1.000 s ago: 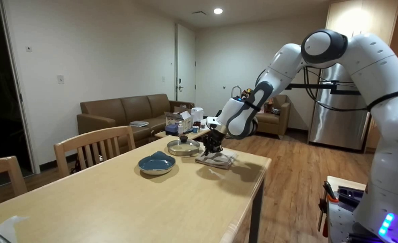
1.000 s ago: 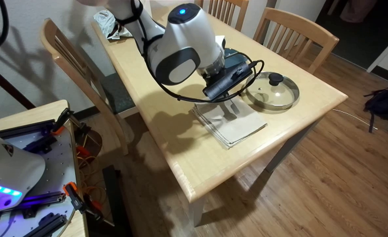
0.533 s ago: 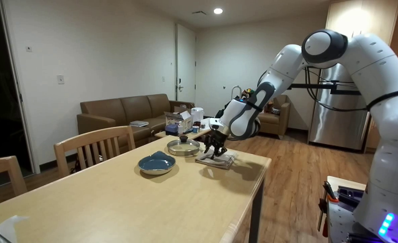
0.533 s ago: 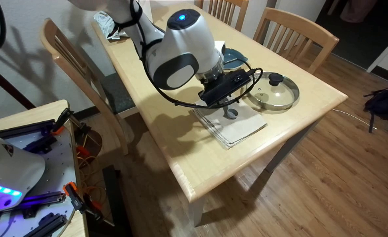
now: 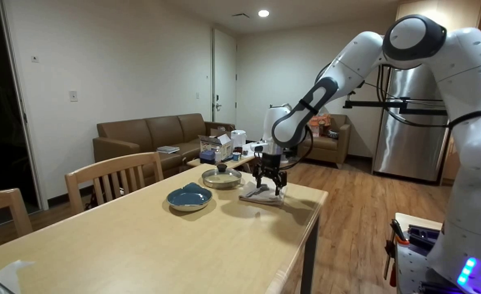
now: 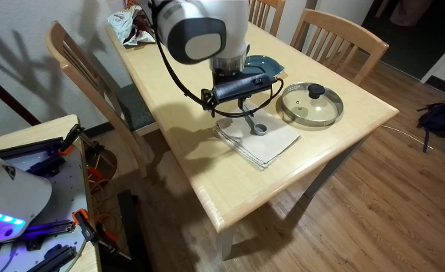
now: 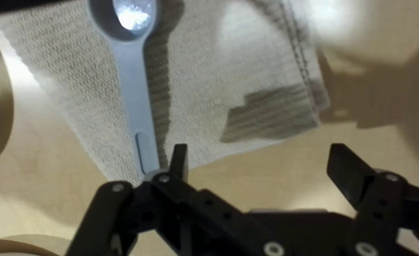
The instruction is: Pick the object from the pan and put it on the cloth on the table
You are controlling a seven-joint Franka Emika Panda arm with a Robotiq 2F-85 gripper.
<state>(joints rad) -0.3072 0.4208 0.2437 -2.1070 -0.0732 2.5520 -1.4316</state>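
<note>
- Spoon (image 7: 135, 96) on the cloth (image 7: 209, 81) in the wrist view, bowl end cut off at the top, long axis running down to a handle end right by the hand (image 7: 259, 156). Hand spread wide, nothing held. Handle end just outside the gap, beside and partly hidden by the finger (image 7: 178, 160) at the left of that view; touching or apart, cannot tell.
- Bowl end near the middle of the cloth in an exterior view, handle slanting back toward the hand. Pan (image 6: 269, 63) beyond, partly hidden; glass lid (image 6: 312, 107) just beside the cloth.
- Hand low by the cloth's edge in an exterior view, pointing down over the table (image 5: 150, 245), one finger close to the handle. Pan well apart from the cloth. By judgement, placing done, only a retreat left, all turning on that neighbouring finger: best straight up first, then off to the side away from the handle. With a sweep toward the spoon, likely a nudge or a drag off the cloth.
</note>
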